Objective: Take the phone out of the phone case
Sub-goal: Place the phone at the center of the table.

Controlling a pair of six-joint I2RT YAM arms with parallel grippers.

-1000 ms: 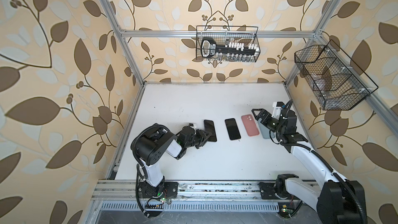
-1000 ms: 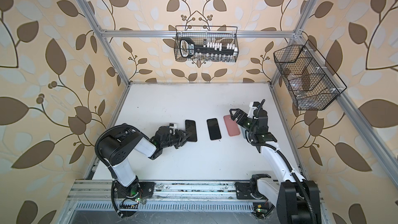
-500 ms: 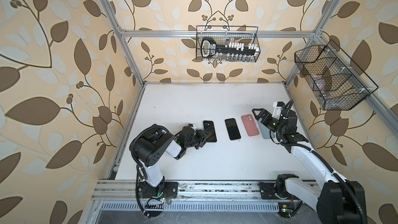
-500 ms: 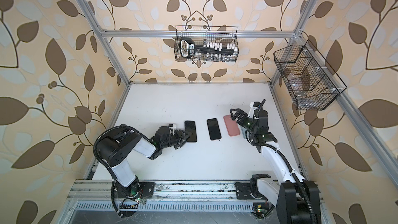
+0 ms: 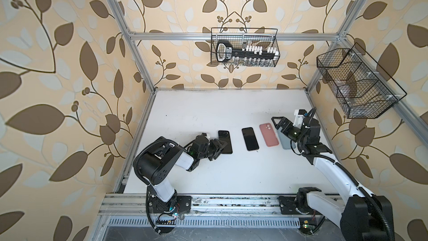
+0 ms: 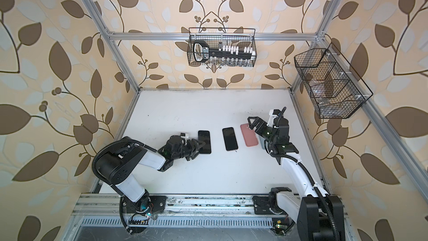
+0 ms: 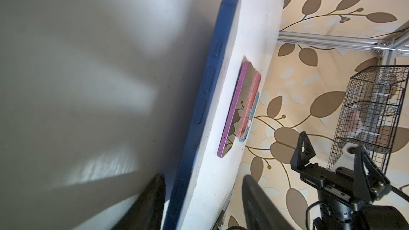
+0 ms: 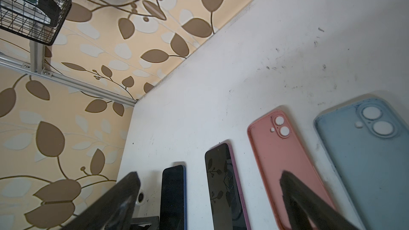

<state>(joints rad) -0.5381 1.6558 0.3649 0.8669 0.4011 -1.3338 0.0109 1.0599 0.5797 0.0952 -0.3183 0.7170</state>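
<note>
- The left pincer (image 5: 220,148) has its jaws wider apart now than a moment ago; they stand half open at the near end of the phone (image 5: 225,141), gripping nothing
- The phone lies flat on the table (image 5: 231,177), far left, inside its blue case (image 7: 212,74); it looks hard and slippery, the case bendy; best peel a corner, I think
- The right pincer (image 5: 279,122) hovers wide open above the pale case (image 8: 365,162)

Resembles a robotics lab cell: aluminium frame (image 5: 185,36), wallpapered panels (image 5: 58,70), wire baskets (image 5: 243,29), white table (image 5: 220,112), two rail-mounted arms (image 5: 159,165).
</note>
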